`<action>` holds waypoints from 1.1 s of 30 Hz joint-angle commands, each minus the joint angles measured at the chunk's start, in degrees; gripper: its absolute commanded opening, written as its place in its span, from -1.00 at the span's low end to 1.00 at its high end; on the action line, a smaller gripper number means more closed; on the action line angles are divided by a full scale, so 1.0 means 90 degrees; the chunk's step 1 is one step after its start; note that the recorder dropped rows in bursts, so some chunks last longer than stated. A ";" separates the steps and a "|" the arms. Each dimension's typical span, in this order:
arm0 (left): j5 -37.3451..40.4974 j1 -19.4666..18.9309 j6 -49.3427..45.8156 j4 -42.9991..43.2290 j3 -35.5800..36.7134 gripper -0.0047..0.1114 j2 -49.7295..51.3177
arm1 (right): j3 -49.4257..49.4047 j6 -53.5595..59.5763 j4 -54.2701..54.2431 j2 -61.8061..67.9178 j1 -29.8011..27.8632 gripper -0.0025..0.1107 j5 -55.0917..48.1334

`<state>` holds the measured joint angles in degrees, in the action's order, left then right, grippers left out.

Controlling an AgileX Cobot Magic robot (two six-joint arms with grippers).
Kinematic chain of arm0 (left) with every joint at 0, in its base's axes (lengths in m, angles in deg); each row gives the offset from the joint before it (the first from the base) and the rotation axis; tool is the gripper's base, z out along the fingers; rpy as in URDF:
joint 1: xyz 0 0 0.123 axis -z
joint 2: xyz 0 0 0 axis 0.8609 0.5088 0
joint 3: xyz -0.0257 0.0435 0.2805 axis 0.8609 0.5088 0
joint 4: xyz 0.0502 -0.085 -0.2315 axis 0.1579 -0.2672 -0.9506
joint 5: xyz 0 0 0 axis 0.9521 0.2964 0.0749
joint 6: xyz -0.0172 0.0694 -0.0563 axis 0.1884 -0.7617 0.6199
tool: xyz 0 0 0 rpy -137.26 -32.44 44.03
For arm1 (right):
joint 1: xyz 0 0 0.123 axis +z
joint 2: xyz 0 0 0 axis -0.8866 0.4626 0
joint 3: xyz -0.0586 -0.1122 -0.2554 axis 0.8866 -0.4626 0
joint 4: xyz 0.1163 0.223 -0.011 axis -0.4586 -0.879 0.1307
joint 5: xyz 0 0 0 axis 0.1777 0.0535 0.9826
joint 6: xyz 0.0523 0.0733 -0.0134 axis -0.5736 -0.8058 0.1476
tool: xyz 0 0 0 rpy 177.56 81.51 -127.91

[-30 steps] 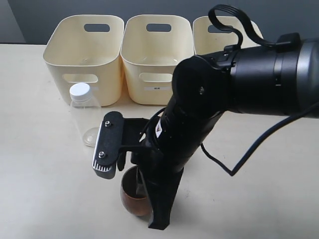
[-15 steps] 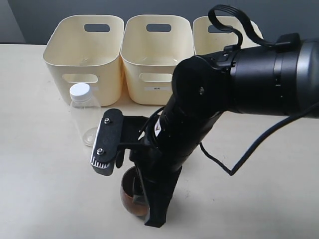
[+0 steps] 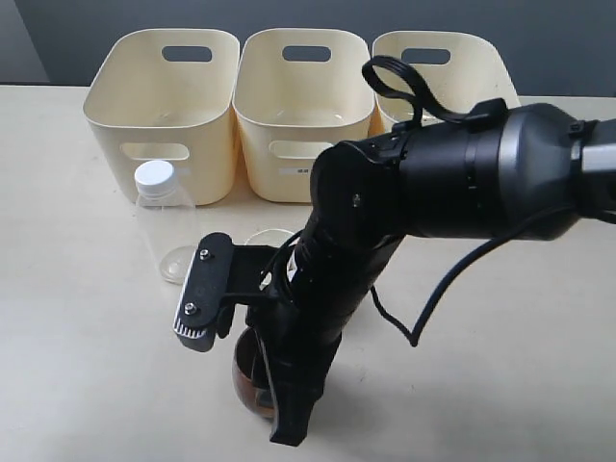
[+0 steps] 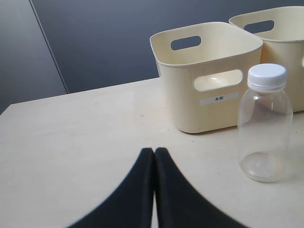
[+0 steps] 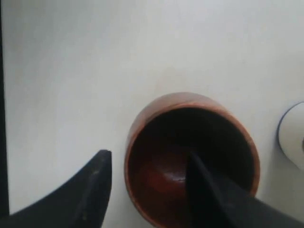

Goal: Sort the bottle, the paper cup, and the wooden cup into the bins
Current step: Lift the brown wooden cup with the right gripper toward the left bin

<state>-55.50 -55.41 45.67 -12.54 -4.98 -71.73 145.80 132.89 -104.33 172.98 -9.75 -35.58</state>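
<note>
Right gripper [image 5: 145, 183] straddles wooden cup [image 5: 190, 156] rim.

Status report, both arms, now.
Right gripper open, jaws straddling wooden cup rim. Left gripper shut, empty. Bottle upright before bins. Paper cup mostly hidden.

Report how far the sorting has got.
Nothing looks sorted yet: the cream-yellow plastic bins show nothing inside where visible. In hand: the right gripper straddles the rim of the reddish-brown wooden cup, one finger inside, one outside, not closed. Left to do: that cup, the clear plastic bottle standing on the table, and the white paper cup, mostly hidden behind the arm. The left gripper is shut, idle.
</note>
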 commanded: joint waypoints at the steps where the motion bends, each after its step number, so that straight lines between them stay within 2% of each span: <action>1: 0.0010 0.0023 0.0012 -0.0017 0.0008 -0.92 -0.0032 | 0.0030 0.0024 -0.0063 0.0108 0.0010 -0.11 0.0060; 4: 0.0010 0.0023 0.0012 -0.0017 0.0008 -0.92 -0.0032 | 0.0030 0.0014 -0.0063 0.0216 0.0010 -0.14 0.0047; 5: 0.0010 0.0023 0.0012 -0.0017 0.0008 -0.92 -0.0032 | 0.0030 0.0014 -0.0063 0.0264 0.0010 -0.23 0.0047; 7: 0.0010 0.0023 0.0012 -0.0017 0.0008 -0.92 -0.0032 | 0.0030 0.0014 -0.0063 0.0282 0.0010 -0.49 0.0034; 9: 0.0010 0.0023 0.0012 -0.0017 0.0008 -0.92 -0.0032 | 0.0030 0.0049 -0.0030 0.0282 0.0010 -0.98 0.0021; 17: 0.0010 0.0023 0.0012 -0.0017 0.0008 -0.92 -0.0032 | 0.0030 0.0065 0.0057 -0.0251 0.0010 -0.97 0.0319; 24: 0.0010 0.0023 0.0012 -0.0017 0.0008 -0.92 -0.0032 | 0.0094 0.0065 0.0081 -0.1266 0.0010 -0.97 0.1522; 28: 0.0010 0.0023 0.0012 -0.0017 0.0008 -0.92 -0.0032 | 0.0550 0.0065 0.0104 -0.1544 0.0010 -0.97 0.2260; 33: 0.0010 0.0023 0.0012 -0.0017 0.0008 -0.92 -0.0032 | 0.1526 0.0065 0.0308 -0.1316 -0.0005 -0.97 0.2402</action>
<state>-55.50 -55.41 45.67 -12.54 -4.98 -71.73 154.96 133.09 -103.24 160.03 -9.66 -15.76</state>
